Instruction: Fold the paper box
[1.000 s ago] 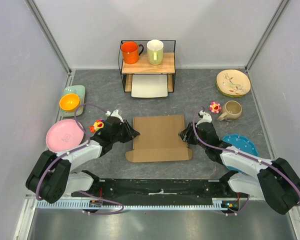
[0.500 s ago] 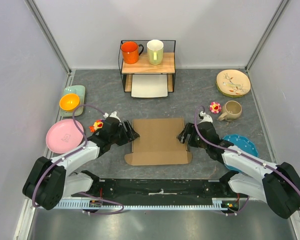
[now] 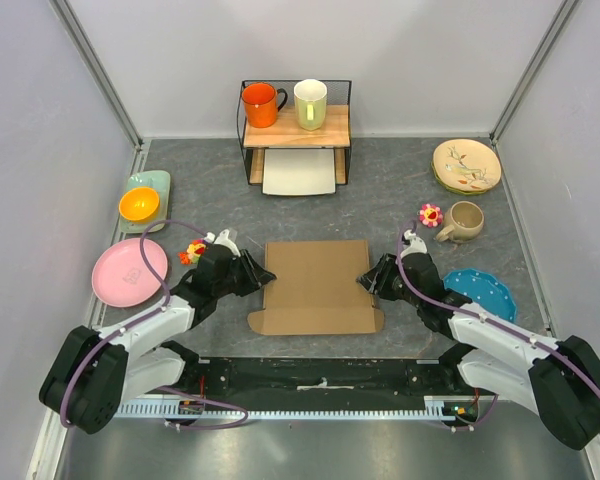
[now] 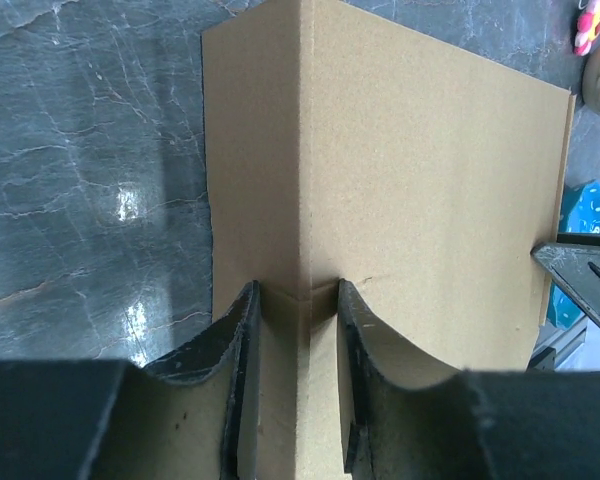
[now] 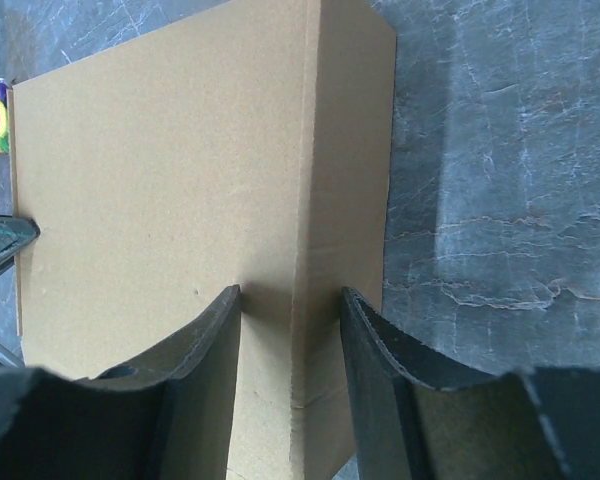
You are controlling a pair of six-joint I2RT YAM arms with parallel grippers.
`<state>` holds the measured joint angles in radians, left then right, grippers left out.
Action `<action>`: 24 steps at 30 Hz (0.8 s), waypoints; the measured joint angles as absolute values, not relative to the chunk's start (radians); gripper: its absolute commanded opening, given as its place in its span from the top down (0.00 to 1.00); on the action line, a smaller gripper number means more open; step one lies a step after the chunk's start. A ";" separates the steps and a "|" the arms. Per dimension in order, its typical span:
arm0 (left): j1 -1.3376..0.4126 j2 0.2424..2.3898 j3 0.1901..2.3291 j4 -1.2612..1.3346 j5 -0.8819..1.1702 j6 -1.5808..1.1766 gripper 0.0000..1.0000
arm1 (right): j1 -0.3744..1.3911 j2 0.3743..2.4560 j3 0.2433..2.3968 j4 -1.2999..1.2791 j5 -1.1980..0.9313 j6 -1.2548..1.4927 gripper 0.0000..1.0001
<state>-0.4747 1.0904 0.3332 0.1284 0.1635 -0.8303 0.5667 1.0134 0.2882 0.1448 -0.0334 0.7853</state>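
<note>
Found the paper box (image 3: 318, 285) lying on the grey table (image 3: 380, 200), midway between the two arms, with its tabbed end toward the bases. Set against a second earlier, saw the sheet drawn slightly nearer the bases and both wrists shifted back with it, elbows tucked lower. Caught the left gripper (image 3: 260, 276) at the box's left edge and the right gripper (image 3: 368, 281) at its right edge, facing each other across the cardboard. Read that as a re-seating of the holds rather than a real fold: from above still a flat sheet, no wall standing, most of the task ahead. Learned more from the wrist cameras. Saw in the left wrist view a crease along the edge strip, the cardboard rising to a low ridge between the two fingers (image 4: 242, 330) and filling the gap. Saw the same in the right wrist view, fingers (image 5: 215, 340) straddling the creased right strip. Took both pairs for clamped on the box's side strips, though with the pad faces too deep in shadow to swear to it. Spotted the opposite gripper's tip at the far edge in each wrist view. Got from overhead alone the whole outline, but the left wrist view also caught the blue plate (image 3: 480, 290) and toy flower (image 3: 430, 214) near the right arm.
</note>
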 measured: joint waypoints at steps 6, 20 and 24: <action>-0.473 1.091 0.335 0.128 0.165 -0.831 0.63 | 0.569 1.028 0.291 0.149 -0.030 0.786 0.38; -0.464 1.001 0.506 -0.099 0.115 -0.829 0.39 | 0.585 1.002 0.495 -0.136 0.053 0.720 0.15; -0.461 0.933 0.498 -0.168 0.113 -0.829 0.46 | 0.585 0.923 0.484 -0.188 0.054 0.710 0.19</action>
<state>-0.4610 0.9329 0.4976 -0.1677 0.1127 -0.8291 0.5854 0.9226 0.4835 -0.1879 0.0536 0.7105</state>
